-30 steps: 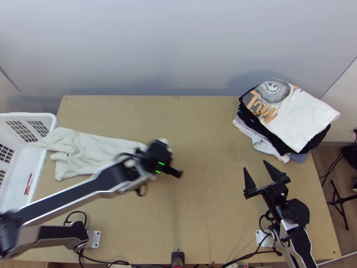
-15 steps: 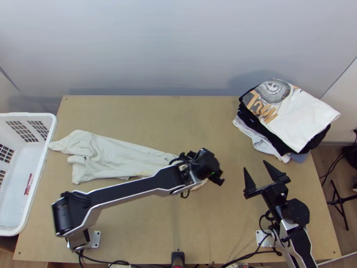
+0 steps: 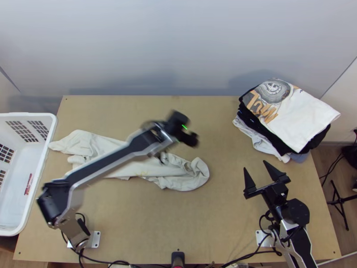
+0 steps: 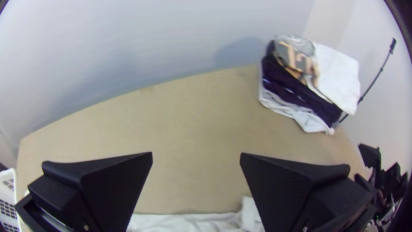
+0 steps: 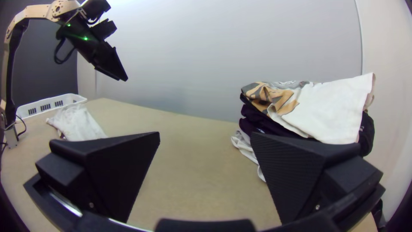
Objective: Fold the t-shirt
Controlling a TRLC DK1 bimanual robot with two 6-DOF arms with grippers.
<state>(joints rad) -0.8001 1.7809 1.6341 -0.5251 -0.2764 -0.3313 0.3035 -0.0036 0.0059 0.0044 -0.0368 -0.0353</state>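
Shirt needs flattening before the first fold

We judge that we are at the preparing step: the t-shirt (image 3: 192,176) must be spread out, and no proper fold is made in it. It lies in a long, bunched strip on the table (image 3: 214,223), from beside the left edge to about the middle, with its rounded, crumpled end toward the right edge.

The left gripper (image 4: 196,154) is above the table, on the far side of the shirt; its jaws are released, with nothing between them. The right gripper (image 3: 254,165) is over the right part of the table, well apart from the shirt, and its jaws are also parted and without cloth.

The next move, in our opinion, asks the left gripper to come down on a loose border of the cloth, while the right one takes another border, so that both can pull it flat. The layers could stick together, and then a pinch may take too many of them.

We count one shirt to fold, two grippers, one white basket (image 3: 50,119) at the left edge and one pile of folded clothes (image 3: 308,120) near the far right corner. How many garments the pile has, we cannot say fairly, because its lower layers are partly hidden.
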